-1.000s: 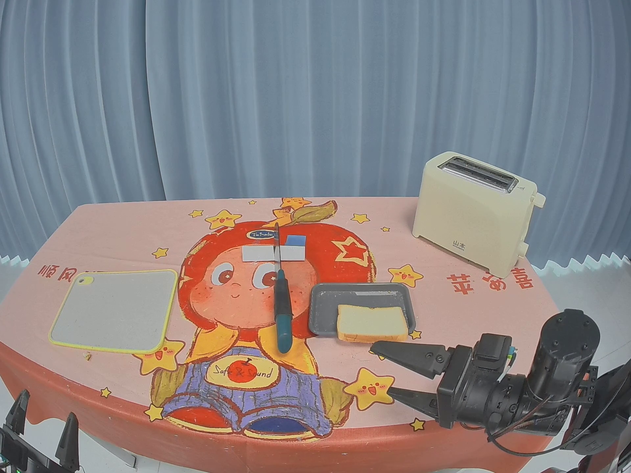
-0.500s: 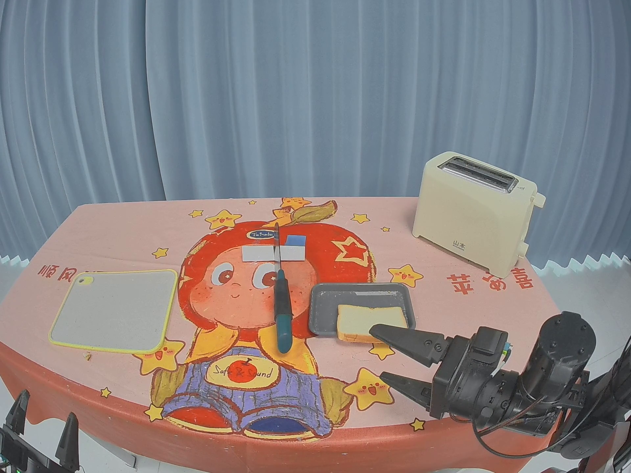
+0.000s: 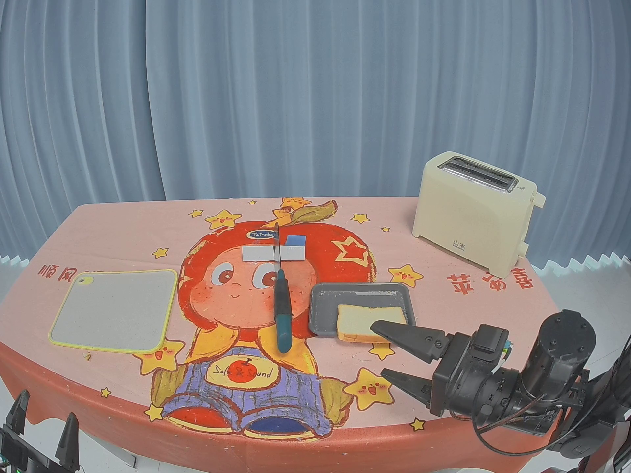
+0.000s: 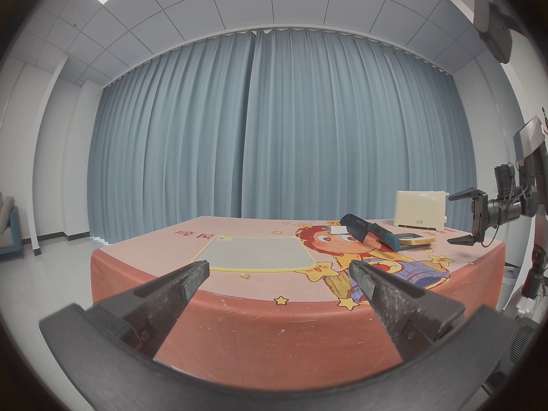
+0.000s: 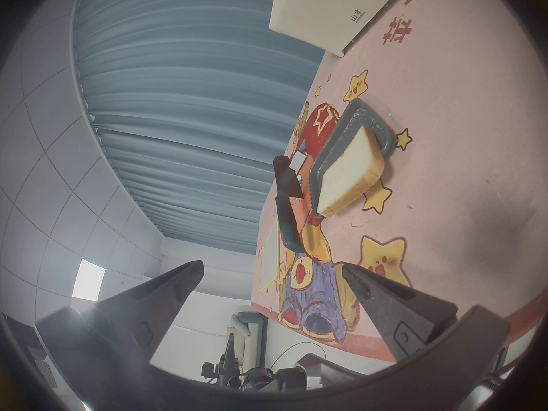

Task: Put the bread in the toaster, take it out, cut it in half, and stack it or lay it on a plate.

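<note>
The right gripper [image 3: 379, 349], jaws apart, has edged up to the bread [image 3: 368, 320] and stops just short of it. The bread lies untouched on the tray's [image 3: 358, 293] near edge. Grasping it for the toaster [image 3: 473, 208] looks next. The left gripper [image 4: 278, 269], also spread, is held higher than the surface, just off its near edge.

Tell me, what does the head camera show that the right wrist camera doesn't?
Head view, not the wrist one: the two slots on top of the cream plastic toaster. Right wrist view, not the head one: the tiled ceiling with a lit panel. Both: that toaster, the pale square bread slice lying in the grey rectangular tray, the teal-handled knife, and the open black right pincer.
</note>
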Robot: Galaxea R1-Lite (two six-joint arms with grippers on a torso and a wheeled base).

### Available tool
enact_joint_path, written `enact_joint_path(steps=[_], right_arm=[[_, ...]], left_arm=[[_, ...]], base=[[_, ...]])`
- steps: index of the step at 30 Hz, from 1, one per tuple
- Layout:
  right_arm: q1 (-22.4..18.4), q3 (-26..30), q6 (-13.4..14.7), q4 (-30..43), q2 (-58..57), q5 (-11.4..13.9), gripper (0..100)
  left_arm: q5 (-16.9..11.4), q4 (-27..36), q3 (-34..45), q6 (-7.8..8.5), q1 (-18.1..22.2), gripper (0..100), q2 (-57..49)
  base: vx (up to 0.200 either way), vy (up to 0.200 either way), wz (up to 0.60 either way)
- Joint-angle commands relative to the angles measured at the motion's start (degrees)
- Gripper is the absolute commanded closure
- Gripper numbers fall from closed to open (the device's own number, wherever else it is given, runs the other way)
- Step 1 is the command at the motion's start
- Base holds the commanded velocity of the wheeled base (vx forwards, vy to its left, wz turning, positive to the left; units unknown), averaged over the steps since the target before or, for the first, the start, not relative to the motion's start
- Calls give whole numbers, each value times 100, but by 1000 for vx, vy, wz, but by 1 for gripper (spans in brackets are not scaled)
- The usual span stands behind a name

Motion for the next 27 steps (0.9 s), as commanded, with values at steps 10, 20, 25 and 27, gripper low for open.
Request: enact_joint_path(steps=[10, 20, 25, 27], right_arm=[[-51, -269, 0, 28, 205, -4, 0], [-130, -400, 9, 45, 442, -4, 0], [-209, -480, 17, 54, 460, -4, 0], [-253, -515, 17, 54, 495, -4, 0]], left_arm=[[3, -2, 101, -1, 2, 0, -5], [3, -2, 101, -1, 2, 0, -5], [3, -2, 101, -1, 2, 0, -5], [3, -2, 101, -1, 2, 0, -5]], base=[[0, 0, 0], [0, 0, 0], [0, 0, 0], [0, 0, 0]])
